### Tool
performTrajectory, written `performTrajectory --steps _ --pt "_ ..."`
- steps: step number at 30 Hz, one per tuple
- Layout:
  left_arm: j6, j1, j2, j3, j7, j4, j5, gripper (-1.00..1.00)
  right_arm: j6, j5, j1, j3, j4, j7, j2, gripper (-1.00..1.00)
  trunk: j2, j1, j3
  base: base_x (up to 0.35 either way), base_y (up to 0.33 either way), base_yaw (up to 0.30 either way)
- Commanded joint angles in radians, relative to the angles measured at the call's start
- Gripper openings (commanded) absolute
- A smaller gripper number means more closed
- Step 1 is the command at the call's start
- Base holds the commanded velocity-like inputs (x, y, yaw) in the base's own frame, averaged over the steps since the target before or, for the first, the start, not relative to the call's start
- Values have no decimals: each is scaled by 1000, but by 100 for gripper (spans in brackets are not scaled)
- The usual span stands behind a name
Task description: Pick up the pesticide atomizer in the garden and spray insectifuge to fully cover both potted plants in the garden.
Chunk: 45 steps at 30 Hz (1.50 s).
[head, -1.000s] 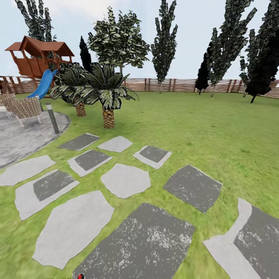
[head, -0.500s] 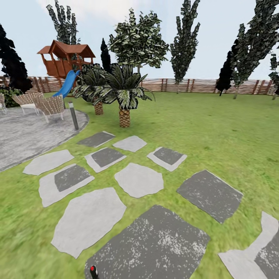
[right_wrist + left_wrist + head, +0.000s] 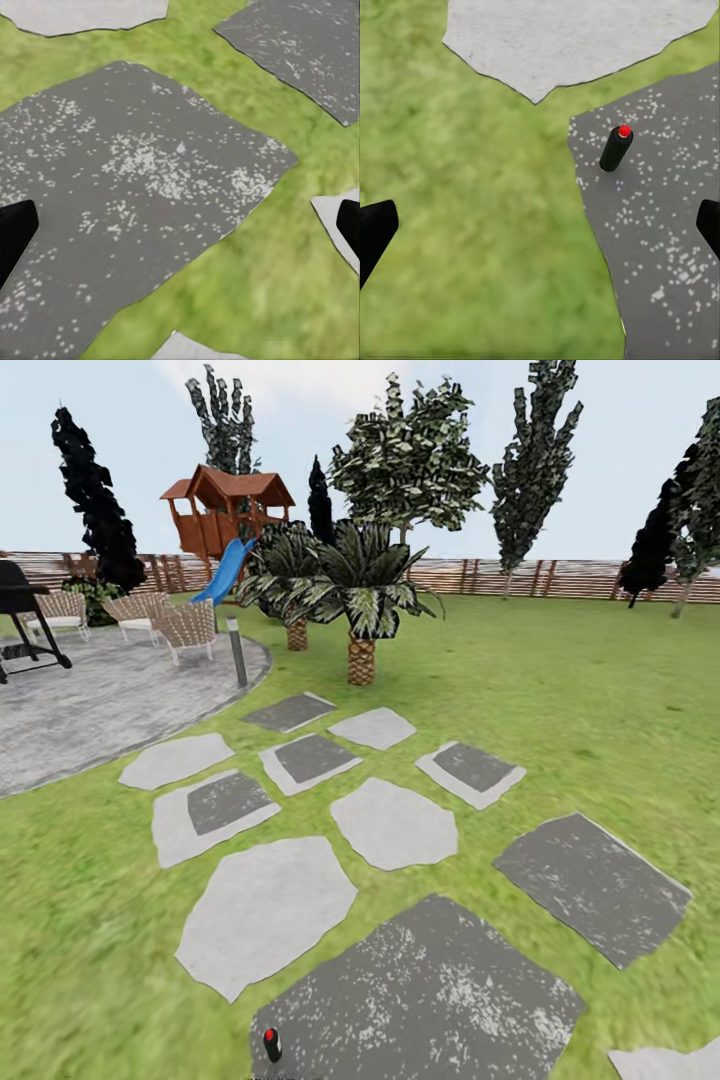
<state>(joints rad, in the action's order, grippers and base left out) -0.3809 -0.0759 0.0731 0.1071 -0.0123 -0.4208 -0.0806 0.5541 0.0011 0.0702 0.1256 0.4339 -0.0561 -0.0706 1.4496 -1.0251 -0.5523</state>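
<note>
Pesticide atomizer (image 3: 616, 148) standing upright on dark stepping stone (image 3: 660, 225), near its grass edge. Left gripper (image 3: 540, 229) hanging spread wide, empty (right gripper (image 3: 180, 225) likewise). Advise centring the jaws before descending.

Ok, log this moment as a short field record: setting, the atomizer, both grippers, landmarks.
setting: lawn with stepping stones, round patio
pesticide atomizer: upright on a dark speckled stone, ungripped
left gripper: open, above grass and that stone's edge
right gripper: open, empty, over a dark stone
landmarks: palms, bollard lamp, playhouse, fence
</note>
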Motion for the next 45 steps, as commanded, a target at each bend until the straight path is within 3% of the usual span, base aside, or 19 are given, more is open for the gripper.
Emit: performTrajectory --steps 1,15,35,45 --pt "-3 -1 0 -3 0 0 -8 100 3 0 0 0 0 -2 0 100 0 0 -1 0 0 278" --pt "-4 -1 0 -1 0 -2 -7 100 3 0 0 -1 -1 -1 0 100 0 0 -1 95 -132 277" --pt "-4 -1 1 -1 -1 2 -8 100 3 1 0 -3 0 -1 0 100 0 0 -1 232 -228 276" --pt "-4 -1 2 -1 -2 3 -8 100 3 2 0 -4 0 1 0 100 0 0 -1 215 -227 46"
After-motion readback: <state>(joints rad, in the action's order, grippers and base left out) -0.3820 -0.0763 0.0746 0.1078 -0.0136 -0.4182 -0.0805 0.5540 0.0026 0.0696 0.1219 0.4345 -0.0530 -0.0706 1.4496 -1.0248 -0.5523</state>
